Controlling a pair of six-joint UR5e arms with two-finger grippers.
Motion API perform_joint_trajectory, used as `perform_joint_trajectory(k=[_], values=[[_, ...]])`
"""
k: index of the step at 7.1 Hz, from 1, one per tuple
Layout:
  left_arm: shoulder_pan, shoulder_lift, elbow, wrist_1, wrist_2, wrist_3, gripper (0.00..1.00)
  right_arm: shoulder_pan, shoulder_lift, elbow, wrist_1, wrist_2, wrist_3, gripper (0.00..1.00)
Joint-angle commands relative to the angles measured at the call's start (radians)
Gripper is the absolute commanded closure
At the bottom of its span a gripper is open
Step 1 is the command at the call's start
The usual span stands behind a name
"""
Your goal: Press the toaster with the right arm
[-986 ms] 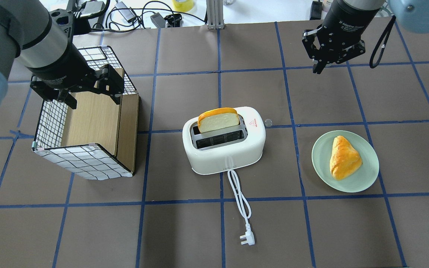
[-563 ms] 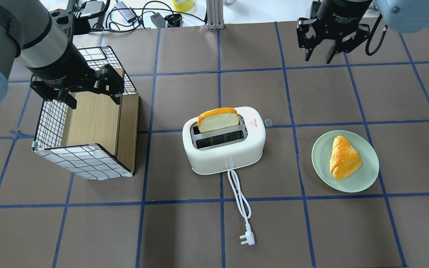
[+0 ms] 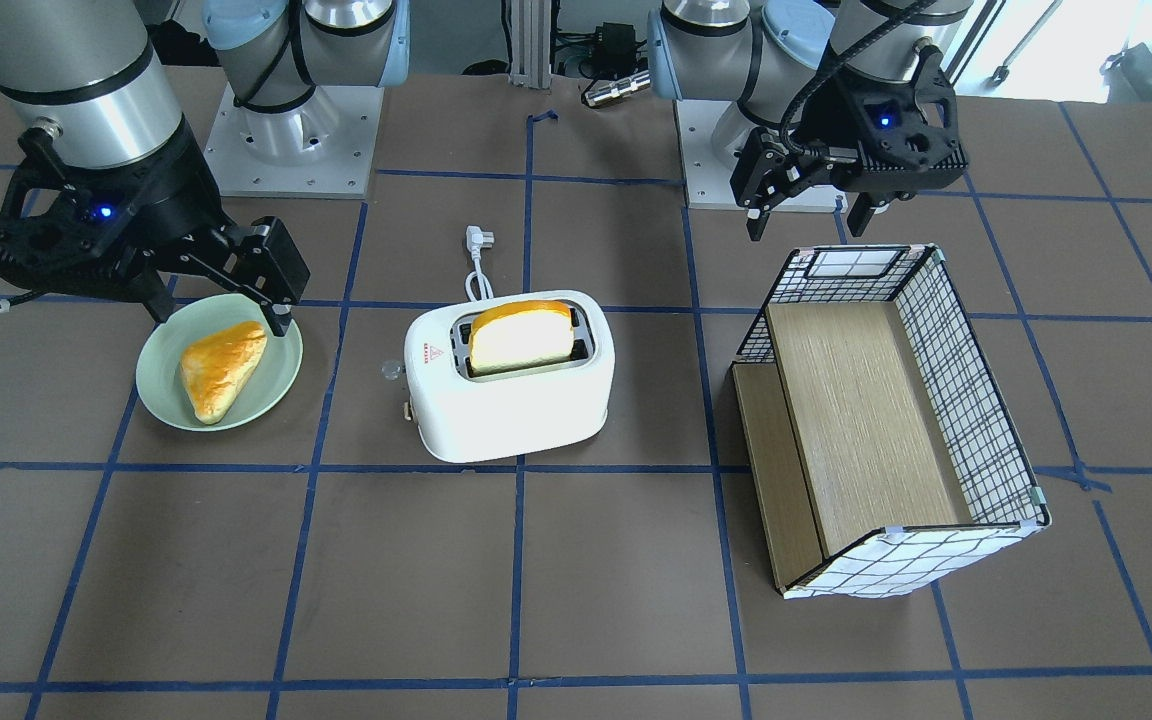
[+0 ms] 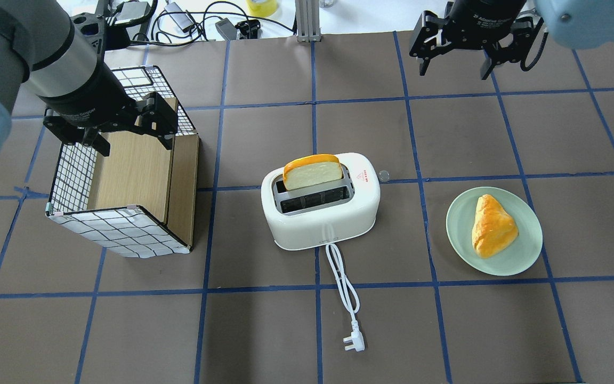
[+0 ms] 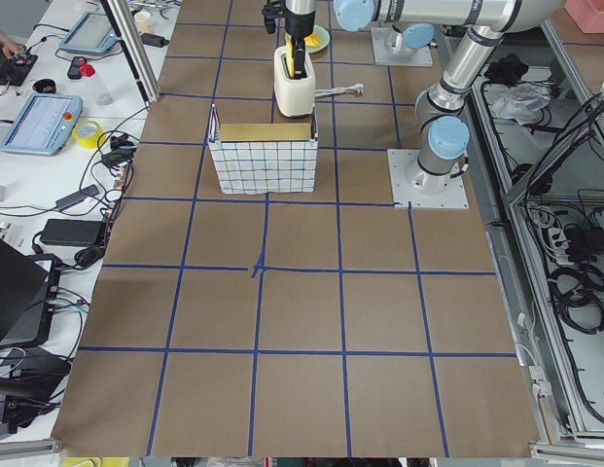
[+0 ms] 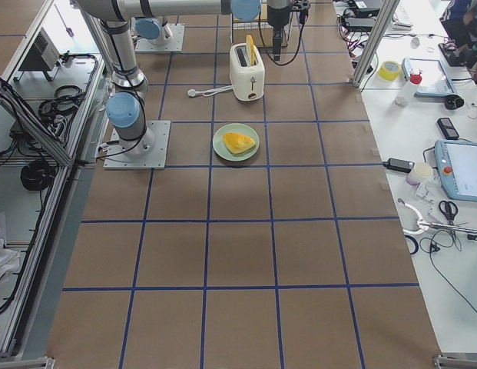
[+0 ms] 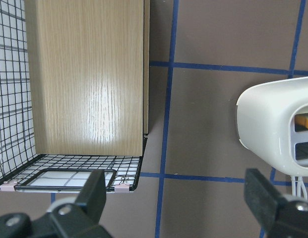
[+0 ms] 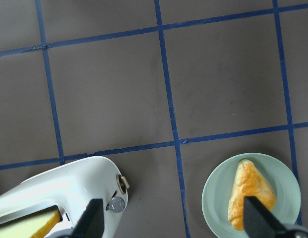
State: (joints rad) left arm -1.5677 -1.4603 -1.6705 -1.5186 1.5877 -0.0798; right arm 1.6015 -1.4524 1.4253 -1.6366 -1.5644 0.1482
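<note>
The white toaster [image 4: 320,205] stands mid-table with a bread slice [image 4: 312,172] upright in its slot; it also shows in the front view [image 3: 511,385]. Its small lever knob [image 4: 383,174] sticks out on the side toward the plate. My right gripper [image 4: 453,64] hangs high above the table, right of and beyond the toaster, open wide and empty. In the right wrist view the toaster [image 8: 59,188] and lever knob [image 8: 117,203] sit at lower left. My left gripper [image 4: 131,136] is open over the wire-grid box [image 4: 126,176].
A green plate [image 4: 520,256] with a pastry [image 4: 493,226] lies right of the toaster. The toaster's white cord and plug [image 4: 353,341] trail toward the near edge. Cables and devices lie beyond the far table edge.
My right gripper has opened from nearly shut to wide open, turned, and shifted toward the far table edge. The left arm, toaster and plate have not moved.
</note>
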Motion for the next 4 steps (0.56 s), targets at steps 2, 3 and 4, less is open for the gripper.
perform_joint_trajectory(k=[2, 3, 4], values=[[0.0, 0.0, 0.0, 0.0, 0.002, 0.0, 0.0, 0.012, -0.005, 0.001, 0.029, -0.009, -0.098, 0.0], [0.0, 0.0, 0.0, 0.0, 0.0, 0.0, 0.0, 0.012, -0.005, 0.001, 0.027, -0.002, -0.099, 0.0], [0.0, 0.0, 0.0, 0.0, 0.0, 0.0, 0.0, 0.012, -0.005, 0.003, 0.027, 0.0, -0.099, 0.0]])
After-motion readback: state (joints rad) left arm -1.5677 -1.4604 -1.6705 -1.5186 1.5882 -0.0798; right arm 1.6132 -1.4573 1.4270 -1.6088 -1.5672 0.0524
